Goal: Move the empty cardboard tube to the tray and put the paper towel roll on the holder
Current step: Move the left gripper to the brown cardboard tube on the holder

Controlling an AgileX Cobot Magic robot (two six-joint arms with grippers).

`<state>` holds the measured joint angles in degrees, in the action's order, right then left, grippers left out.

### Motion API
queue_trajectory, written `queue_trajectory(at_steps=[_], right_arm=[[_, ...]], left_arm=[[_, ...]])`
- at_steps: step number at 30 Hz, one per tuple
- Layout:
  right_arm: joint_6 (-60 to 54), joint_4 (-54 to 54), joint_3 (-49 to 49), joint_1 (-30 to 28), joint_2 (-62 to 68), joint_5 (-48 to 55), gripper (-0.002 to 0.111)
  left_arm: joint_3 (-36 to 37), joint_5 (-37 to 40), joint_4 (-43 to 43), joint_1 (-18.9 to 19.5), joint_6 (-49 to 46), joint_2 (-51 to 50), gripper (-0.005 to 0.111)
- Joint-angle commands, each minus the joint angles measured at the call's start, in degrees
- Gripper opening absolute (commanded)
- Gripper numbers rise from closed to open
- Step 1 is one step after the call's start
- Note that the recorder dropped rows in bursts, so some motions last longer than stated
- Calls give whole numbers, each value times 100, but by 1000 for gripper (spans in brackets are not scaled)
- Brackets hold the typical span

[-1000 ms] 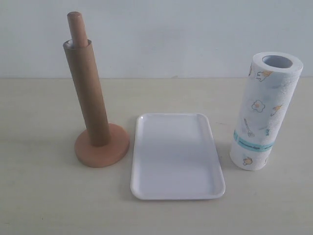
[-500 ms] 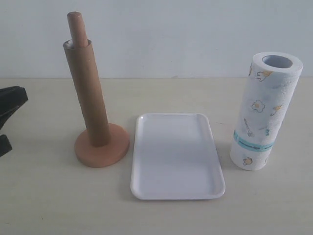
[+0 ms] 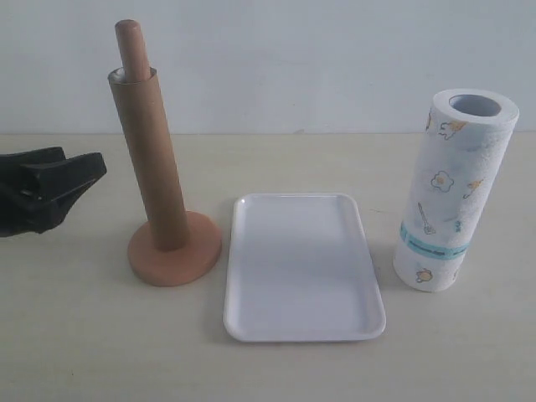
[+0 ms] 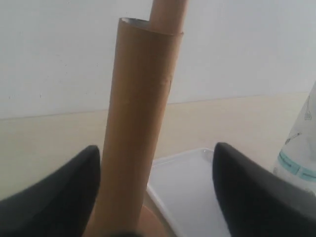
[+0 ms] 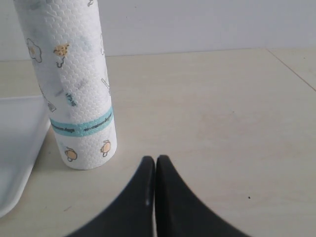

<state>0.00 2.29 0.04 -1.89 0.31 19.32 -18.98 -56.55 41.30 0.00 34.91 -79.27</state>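
Brown cardboard marks my first step: the empty cardboard tube point(image 3: 151, 159) stands sleeved over the holder point(image 3: 176, 255) toward the counter's left edge, and my left gripper point(image 4: 156, 154), spread wide and apart from it, should, I judge, advance, close and lift straight up, while my right gripper point(image 5: 155, 162) is pressed together.

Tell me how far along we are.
Nothing is done yet: the tube sits on the holder, the tray is empty, and the roll stands on the table. In hand: the open left gripper is aimed at the tube; the right gripper is shut by the roll. Both moves remain.
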Motion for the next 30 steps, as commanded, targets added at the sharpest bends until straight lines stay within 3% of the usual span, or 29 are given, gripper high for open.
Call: queue_trajectory(at_steps=[1,6,13,23,30], right_arm=[[0,3,-4,-27,-31,-14,0],[0,3,-4,-27,-31,-14,0],[0,3,-4,-27,-31,-14,0],[0,19,-4,-27,-31,-14,0],[0,19,-4,-27,-31,-14,0]], left_arm=[[-274,-193,53,-5,15,-330,67],[-615,-398,171,-5,43,-826,68],[-1102,-466,588,-5,874,-1360,89],[-1643,-457,827,-5,874,-1618,89],[-2000,-307,1057,-480,12,-1955,89]])
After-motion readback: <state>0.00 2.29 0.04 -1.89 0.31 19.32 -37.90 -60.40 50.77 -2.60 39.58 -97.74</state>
